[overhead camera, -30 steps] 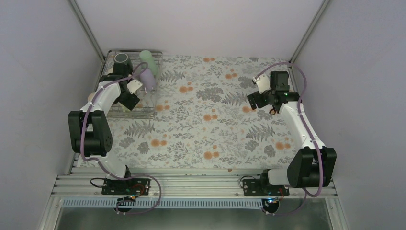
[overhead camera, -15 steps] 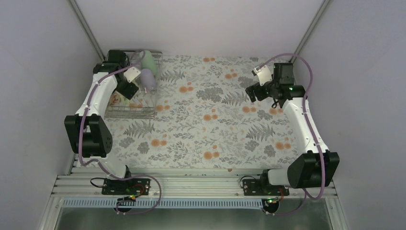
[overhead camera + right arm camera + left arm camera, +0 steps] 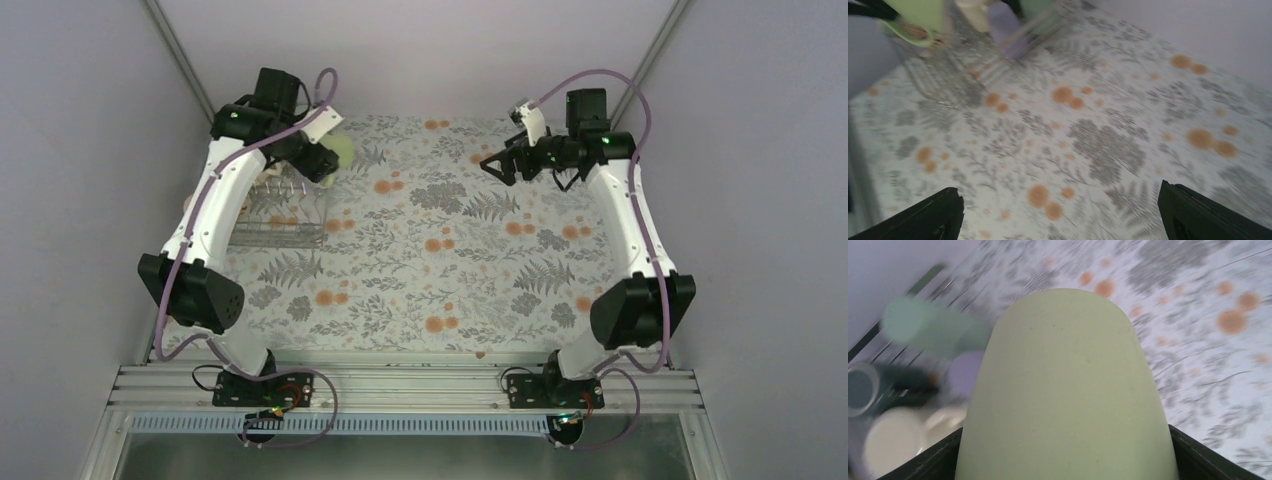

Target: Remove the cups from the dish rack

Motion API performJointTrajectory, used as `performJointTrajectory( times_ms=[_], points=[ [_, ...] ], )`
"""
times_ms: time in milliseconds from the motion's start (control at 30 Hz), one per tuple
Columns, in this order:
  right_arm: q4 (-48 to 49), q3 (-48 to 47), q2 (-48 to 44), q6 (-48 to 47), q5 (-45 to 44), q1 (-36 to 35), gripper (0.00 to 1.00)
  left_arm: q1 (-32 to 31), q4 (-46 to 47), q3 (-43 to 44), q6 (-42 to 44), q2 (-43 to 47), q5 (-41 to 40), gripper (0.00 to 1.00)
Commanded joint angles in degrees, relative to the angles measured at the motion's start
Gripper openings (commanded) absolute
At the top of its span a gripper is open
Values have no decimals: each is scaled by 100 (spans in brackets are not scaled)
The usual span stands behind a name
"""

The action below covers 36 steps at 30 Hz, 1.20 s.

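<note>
Clamping pale cup point(image 3: 1063, 390) in left hand point(image 3: 328, 160) beside rack point(image 3: 285, 228), long axis aimed out over bench point(image 3: 450, 285); right hand point(image 3: 493, 166) spread, empty, well apart.

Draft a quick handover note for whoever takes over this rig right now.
Left gripper: shut on the pale yellow-green cup, held in the air at the dish rack's far right corner.
Right gripper: open, empty, above the floral cloth.
In the rack: mint-green tumbler, lilac tumbler, dark mug, cream mug; blurred, maybe one more.
Done: no cup set down yet.
Left: place this cup on the cloth, then unload the rest.
</note>
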<state>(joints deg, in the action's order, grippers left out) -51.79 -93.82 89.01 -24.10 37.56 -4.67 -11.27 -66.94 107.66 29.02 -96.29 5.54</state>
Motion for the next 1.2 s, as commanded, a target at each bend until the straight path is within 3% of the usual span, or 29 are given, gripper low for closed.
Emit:
performJointTrajectory(
  times_ms=[0,267,500,900,1167],
  points=[
    [-594,-670,544,-123,1765,-121,100,-538,316,425,-168,59,1295,26],
    [-1206,-1277,1767,-556,3658,-356,100,-745,-145,2211,-37,-894,2485,26],
    [-1783,-1659,2295,-1280,4521,-447,100,-1100,-137,2542,33,-1385,2589,27],
    [-1338,-2443,2802,-635,4709,-472,100,-1479,-114,3375,62,-2366,2925,28],
    [-1702,-2491,2903,-1065,4776,-472,100,-1632,-163,3982,52,-2810,3000,29]
  ],
)
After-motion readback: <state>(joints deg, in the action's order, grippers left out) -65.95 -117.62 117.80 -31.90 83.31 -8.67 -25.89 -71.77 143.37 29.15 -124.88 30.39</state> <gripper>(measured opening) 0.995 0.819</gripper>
